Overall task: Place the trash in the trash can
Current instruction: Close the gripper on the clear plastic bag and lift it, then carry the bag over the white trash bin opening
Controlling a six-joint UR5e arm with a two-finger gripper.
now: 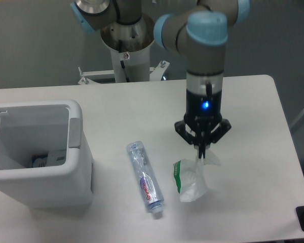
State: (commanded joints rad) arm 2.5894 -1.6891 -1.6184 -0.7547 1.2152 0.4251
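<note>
Though hanging lengthwise beneath clenched jaws, wrapper [191, 179] with green strip leftward.

The light is even and fairly bright, coming from overhead. The white table [253, 101] looks flat and slightly washed out. Shadows are soft: a faint one beside the bin [38, 162]. A small blue lamp glows on the arm [206, 105]. The picture is a little soft and grainy.

A: One fixed view, high in front of the table [116, 111], tilted down, facing the arm's base [126, 48].
B: Range?
A: Mid; table's left and near edges are cropped.
</note>
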